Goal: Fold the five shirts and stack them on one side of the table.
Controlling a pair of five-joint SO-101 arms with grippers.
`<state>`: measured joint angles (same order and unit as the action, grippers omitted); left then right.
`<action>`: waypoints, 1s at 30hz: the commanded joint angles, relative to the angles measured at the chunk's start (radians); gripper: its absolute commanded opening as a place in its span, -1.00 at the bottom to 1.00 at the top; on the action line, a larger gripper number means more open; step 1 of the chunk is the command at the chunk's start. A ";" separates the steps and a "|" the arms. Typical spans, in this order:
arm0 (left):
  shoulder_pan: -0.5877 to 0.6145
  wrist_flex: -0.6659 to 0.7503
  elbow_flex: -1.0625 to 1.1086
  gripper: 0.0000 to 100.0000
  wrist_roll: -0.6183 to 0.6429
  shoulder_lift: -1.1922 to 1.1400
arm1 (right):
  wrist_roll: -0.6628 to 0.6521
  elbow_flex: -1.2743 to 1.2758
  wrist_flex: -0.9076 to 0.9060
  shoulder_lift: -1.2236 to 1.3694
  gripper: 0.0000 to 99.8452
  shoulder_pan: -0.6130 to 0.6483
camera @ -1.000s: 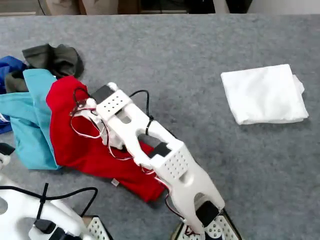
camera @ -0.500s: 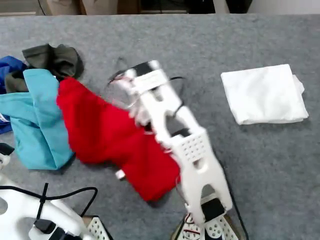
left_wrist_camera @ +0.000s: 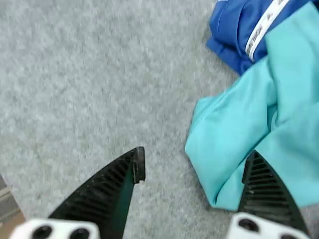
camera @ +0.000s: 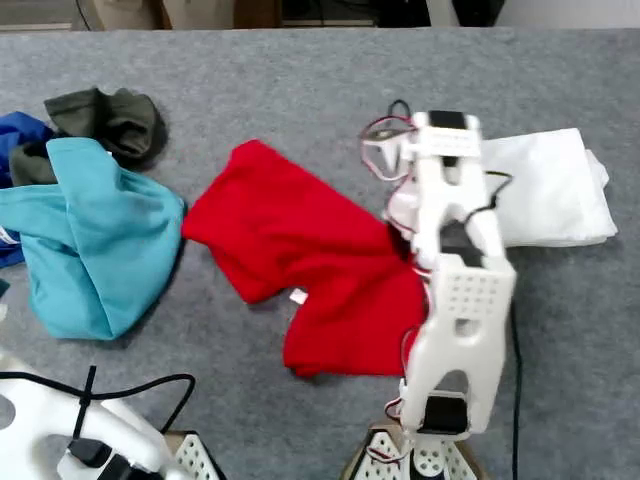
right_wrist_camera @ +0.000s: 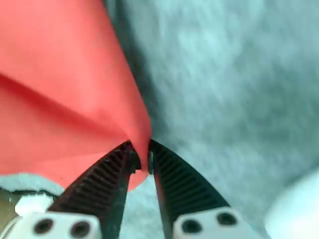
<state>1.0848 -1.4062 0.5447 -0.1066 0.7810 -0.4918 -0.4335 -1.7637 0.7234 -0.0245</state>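
Right end effector pinches a fold of the red shirt, ribbed black fingers pressed together on the smooth cloth. The shirt lies spread and rumpled at the middle of the counter, a grey felt-like surface, with one edge under the white arm. Left end effector is spread wide and holds nothing, over the hem of the crumpled teal shirt at the left side, beside a blue shirt with white trim and a bunched dark olive shirt; a white shirt sits folded into a flat rectangle on the right side.
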 commanded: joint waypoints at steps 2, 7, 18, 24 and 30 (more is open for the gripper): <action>-0.002 0.025 -0.003 -0.37 -0.005 0.002 | -0.069 0.039 -0.020 -0.234 -0.85 -0.051; -0.063 0.020 0.008 -0.37 0.000 0.008 | -0.068 0.036 -0.009 -0.423 -0.30 0.056; -0.086 0.017 0.038 -0.37 -0.005 0.012 | 0.114 0.035 0.161 -0.343 -0.18 0.627; -0.038 0.018 0.038 -0.37 -0.006 0.012 | 0.143 0.030 0.311 -0.085 -0.18 0.777; -0.012 0.025 0.038 -0.37 -0.006 0.012 | 0.146 -0.182 0.249 0.111 -0.65 0.710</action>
<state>1.0602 -1.3970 0.5907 -0.1051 0.7795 -0.3598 -0.4856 -1.4860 0.7910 0.7365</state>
